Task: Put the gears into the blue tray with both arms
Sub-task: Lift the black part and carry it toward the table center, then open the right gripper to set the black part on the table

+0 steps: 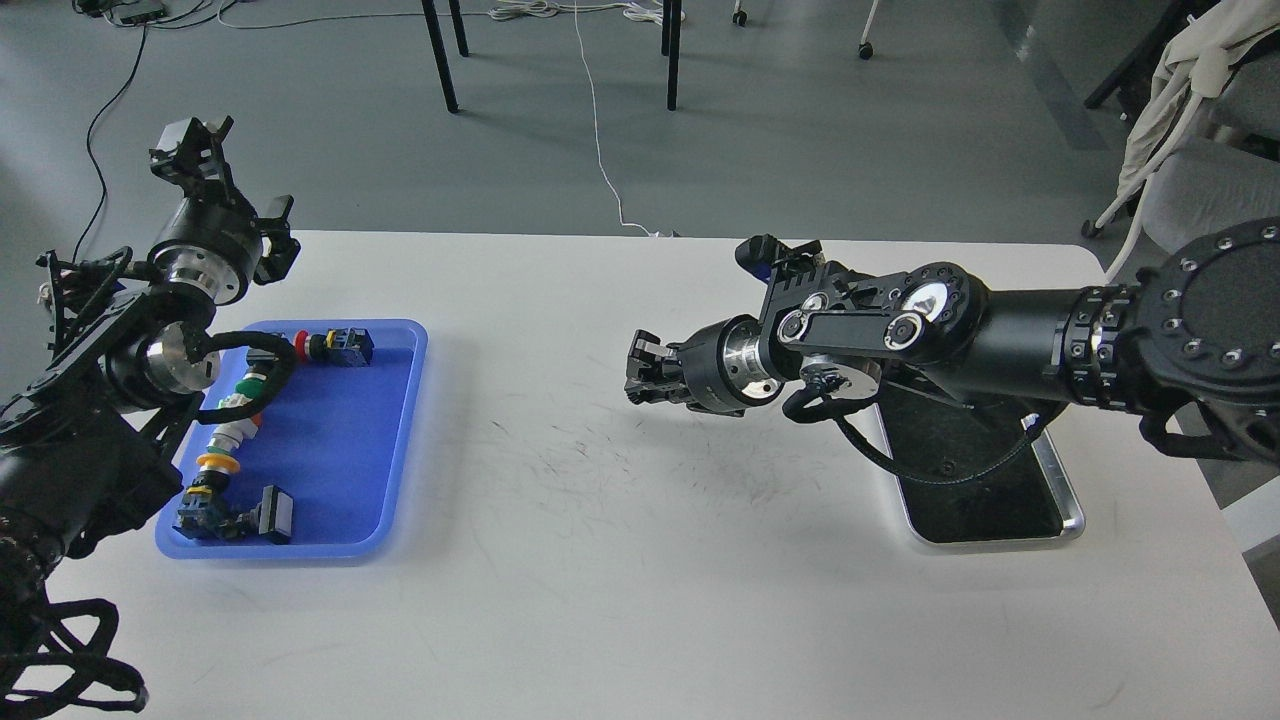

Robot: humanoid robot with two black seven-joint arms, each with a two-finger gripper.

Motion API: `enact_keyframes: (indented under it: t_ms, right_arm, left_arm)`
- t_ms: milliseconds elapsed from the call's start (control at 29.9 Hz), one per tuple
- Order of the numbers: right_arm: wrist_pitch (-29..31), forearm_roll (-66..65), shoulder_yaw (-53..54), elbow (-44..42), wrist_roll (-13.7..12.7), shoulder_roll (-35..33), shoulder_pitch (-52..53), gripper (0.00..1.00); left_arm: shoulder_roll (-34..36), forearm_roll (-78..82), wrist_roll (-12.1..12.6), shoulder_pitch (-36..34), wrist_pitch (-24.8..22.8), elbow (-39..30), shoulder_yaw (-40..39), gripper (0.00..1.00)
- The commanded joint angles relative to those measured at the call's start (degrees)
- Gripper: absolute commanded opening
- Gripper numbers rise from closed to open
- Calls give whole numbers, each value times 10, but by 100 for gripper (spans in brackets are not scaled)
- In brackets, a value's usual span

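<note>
the blue tray point(340, 440) sits on the left side of the white worktop point(600, 560), and my left arm covers its near-left rim and part of its floor. inside it, push-button switches point(235, 435) with red, green and yellow caps lie in a line down the left side, half hidden behind a black cable, with a boxy black connector block point(350, 346) at the top and another point(272, 514) at the bottom. no gear can be picked out anywhere; the dark parts in the tray are too small and overlapped to tell. the left hand point(190, 145) is raised beyond the worktop's far-left edge, its fingers spread wide with nothing between them. the right hand point(640, 372) hangs over the middle of the worktop, pointing left, its fingers nearly closed. the right arm crosses over the silver metal tray point(1060, 500), hiding most of its dark reflective bottom
</note>
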Motion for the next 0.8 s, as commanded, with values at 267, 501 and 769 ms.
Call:
enact_keyframes:
  t_ms: [267,501,769]
  right_arm:
    - [-2,-4,0,1,-1,0,-22,6]
    - [-2,-4,0,2,-2,0,-28,24]
    - [-2,-4,2,8,-1,0,-38,30]
  left_arm:
    - [5,-1,0,0,0,0,-1,98]
    - [11,-1,0,1,-1,0,-1,98]
    - [12,-2,-1,2,-1,0,-1,98]
